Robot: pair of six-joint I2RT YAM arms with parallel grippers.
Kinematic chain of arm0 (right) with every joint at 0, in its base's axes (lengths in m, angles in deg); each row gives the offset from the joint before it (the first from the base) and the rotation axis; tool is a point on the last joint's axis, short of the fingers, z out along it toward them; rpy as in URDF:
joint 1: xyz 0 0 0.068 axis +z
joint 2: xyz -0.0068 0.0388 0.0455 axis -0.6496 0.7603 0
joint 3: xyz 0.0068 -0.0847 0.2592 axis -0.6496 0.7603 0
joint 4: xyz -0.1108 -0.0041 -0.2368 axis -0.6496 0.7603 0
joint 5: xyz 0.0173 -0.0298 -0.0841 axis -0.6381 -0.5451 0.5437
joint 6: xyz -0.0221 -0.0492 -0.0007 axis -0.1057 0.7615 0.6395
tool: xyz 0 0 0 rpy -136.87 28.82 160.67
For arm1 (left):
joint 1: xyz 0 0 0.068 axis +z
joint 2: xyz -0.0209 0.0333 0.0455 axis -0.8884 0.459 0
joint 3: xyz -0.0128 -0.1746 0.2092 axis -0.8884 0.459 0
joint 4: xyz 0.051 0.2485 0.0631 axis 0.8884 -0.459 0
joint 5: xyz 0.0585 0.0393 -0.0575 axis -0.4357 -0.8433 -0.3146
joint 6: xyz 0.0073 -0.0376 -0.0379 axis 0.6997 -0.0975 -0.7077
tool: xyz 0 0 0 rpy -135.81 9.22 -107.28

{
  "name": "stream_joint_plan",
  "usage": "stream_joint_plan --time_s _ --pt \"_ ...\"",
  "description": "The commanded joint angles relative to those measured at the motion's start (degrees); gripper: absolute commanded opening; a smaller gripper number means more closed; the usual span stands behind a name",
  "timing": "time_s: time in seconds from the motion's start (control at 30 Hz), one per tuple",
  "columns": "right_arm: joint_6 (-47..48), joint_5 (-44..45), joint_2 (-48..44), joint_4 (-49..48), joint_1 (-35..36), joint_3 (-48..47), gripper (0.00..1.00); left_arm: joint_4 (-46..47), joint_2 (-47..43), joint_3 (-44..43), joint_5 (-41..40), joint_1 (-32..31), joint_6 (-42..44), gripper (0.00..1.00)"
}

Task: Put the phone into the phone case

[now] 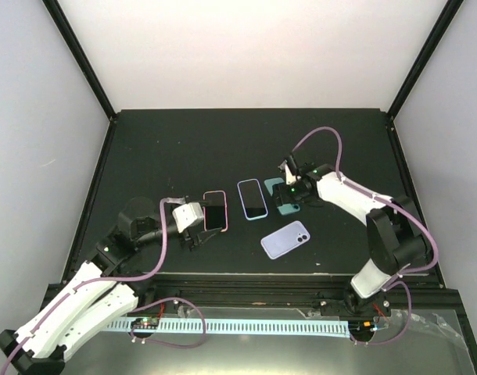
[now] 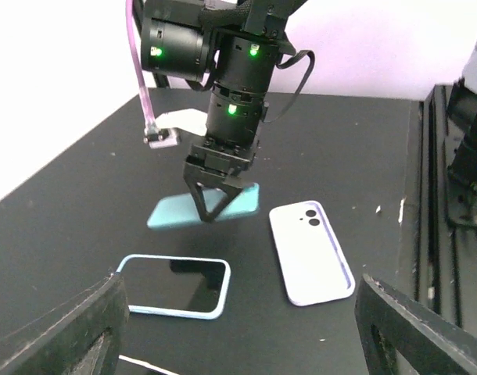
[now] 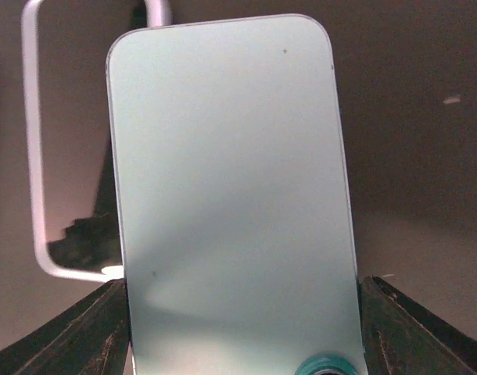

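Note:
The teal-green phone (image 1: 277, 197) lies back-up in my right gripper (image 1: 288, 192), whose fingers press on its two long edges. In the right wrist view the phone (image 3: 231, 195) fills the frame between the dark fingers (image 3: 86, 336). The left wrist view shows the right gripper (image 2: 208, 209) holding the phone (image 2: 172, 212) roughly level, low over the mat. The lavender phone case (image 1: 285, 239) lies flat, back-up, nearer the arms, with its camera holes at the far end (image 2: 311, 251). My left gripper (image 1: 199, 225) stands open beside the pink-rimmed phone, nothing between its fingers (image 2: 74, 328).
A light blue-rimmed phone (image 1: 252, 198) lies screen-up between the two grippers, also seen ahead of the left fingers (image 2: 176, 286). A pink-rimmed phone (image 1: 215, 210) lies right by the left gripper. The black mat (image 1: 184, 148) ends at a rail along the near edge.

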Motion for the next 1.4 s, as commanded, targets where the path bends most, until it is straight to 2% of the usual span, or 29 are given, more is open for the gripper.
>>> stream_joint_plan --time_s 0.0,0.17,0.4,0.6,0.8,0.97,1.23,1.37 --pt "-1.7 -10.2 -5.4 -6.3 2.8 3.2 0.53 0.5 0.8 -2.3 2.1 -0.5 15.2 0.81" --pt "-3.5 -17.4 -10.3 -9.3 5.7 7.8 0.52 -4.4 3.6 -4.5 3.9 -1.0 26.9 0.81" --pt "-6.7 -23.2 -14.8 -12.8 10.9 11.7 0.51 -2.8 8.8 -5.0 4.3 -2.6 34.8 0.77" --pt "-9.7 -26.9 -18.1 -16.2 13.8 14.1 0.51 -5.6 16.6 -7.6 0.9 -5.0 40.9 0.77" --pt "-11.5 -31.1 -20.2 -18.7 15.2 15.5 0.51 -4.4 20.8 -6.9 -3.1 -6.2 47.3 0.76" --pt "-12.8 -32.2 -21.9 -20.4 15.6 17.4 0.51 -2.3 23.3 -7.6 -5.7 -6.6 48.6 0.64" --pt "-14.8 -34.9 -21.5 -24.1 16.5 18.7 0.5 -2.6 26.6 -9.3 -8.7 -7.8 49.8 0.52" --pt "-15.6 -35.4 -21.2 -25.5 16.7 19.0 0.5 -2.8 27.3 -8.9 -10.1 -8.8 51.0 0.4"
